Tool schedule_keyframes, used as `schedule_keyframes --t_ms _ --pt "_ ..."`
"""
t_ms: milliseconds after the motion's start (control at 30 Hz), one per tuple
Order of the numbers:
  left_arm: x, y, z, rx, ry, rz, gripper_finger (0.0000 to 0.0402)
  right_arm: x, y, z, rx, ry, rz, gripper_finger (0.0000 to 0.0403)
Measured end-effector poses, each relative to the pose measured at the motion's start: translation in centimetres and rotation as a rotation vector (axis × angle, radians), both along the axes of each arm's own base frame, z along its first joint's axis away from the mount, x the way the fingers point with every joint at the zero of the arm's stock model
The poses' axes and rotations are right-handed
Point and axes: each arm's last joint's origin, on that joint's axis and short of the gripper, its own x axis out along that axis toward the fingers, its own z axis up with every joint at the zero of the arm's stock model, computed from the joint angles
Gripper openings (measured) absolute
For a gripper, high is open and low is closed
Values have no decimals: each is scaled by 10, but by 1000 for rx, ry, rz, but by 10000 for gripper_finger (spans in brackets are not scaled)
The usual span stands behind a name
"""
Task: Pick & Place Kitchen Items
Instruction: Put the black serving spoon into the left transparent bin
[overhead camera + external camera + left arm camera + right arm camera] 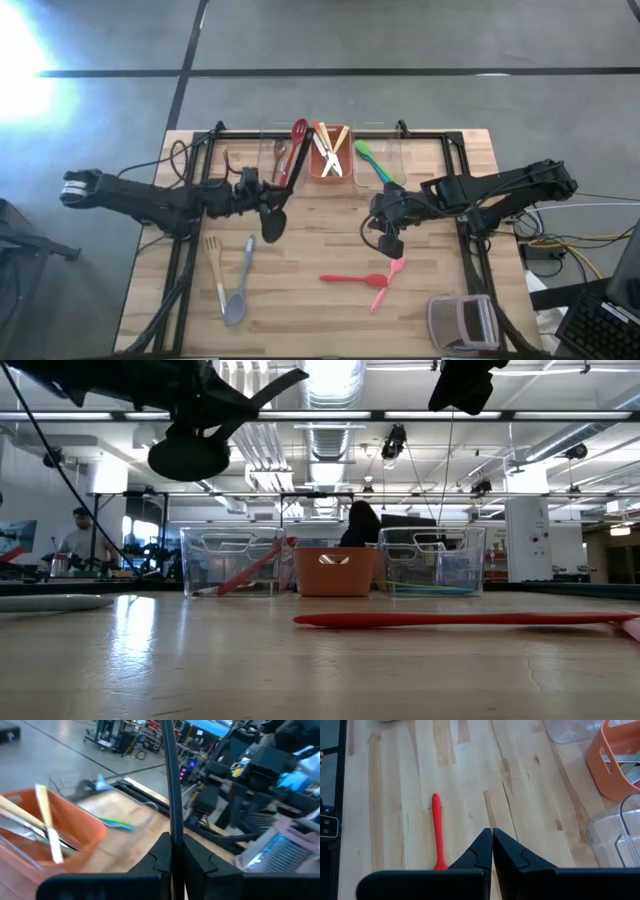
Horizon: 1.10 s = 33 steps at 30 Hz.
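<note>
Black spoon [272, 222] hangs clamped in left end effector [250, 190]; right end effector [392, 246] closed, empty.

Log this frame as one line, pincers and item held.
left pincer: shut on black spoon, lifted | right pincer: shut, empty, above table | red spatula: on table

Black spoon [274, 215]; red spatula [352, 278]; pink spoon [388, 283]; grey spoon [238, 290]; pale wood fork [214, 267]. Orange bin [330, 165], clear bins [384, 152]. Light wood-grain table [330, 320].
</note>
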Motion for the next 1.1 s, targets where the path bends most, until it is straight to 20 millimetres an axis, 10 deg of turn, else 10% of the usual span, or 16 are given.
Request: schedule_keyframes --t_ms 400,1100 --pt "2 31 37 222 78 121 23 0 0 0 0 0 0 8" --pt "-5 123 22 199 89 258 23 2 0 -2 0 1 -1 8"
